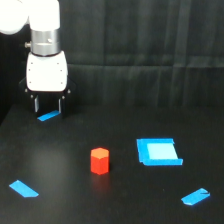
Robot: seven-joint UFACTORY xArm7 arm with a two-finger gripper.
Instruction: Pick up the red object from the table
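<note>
Gripper (48,106) up at 10 o'clock of the exterior view, well apart from the target. Fingers (61,105) spread, nothing between them, tips pointing straight down above the worktop (120,200). White glossy wrist housing, brushed metal collar above it. A blue tape strip (48,117) showing just under the tips.

Red object (100,160) a little below centre, toward 7 o'clock from the middle of the frame. Small hexagonal prism standing upright on one flat end, bright red-orange, plain faces, crisp edges; looks rigid, probably plastic or painted wood. Free on all sides, so likely an easy straight-down grasp across two opposite flats.

Flat blue square piece (158,151) at 3 o'clock of the prism, near but not touching; thin, lying flat, paler centre panel. Probably a distractor.

Worktop matte black, faint sheen. More tape strips at 8 o'clock (23,188) and 4 o'clock (195,196) near the lower corners. Dark curtain behind, hanging in soft vertical folds.

Judgement: approach not yet made; next step calls for travel toward 4 o'clock from the present gripper position, then descent over the prism.
</note>
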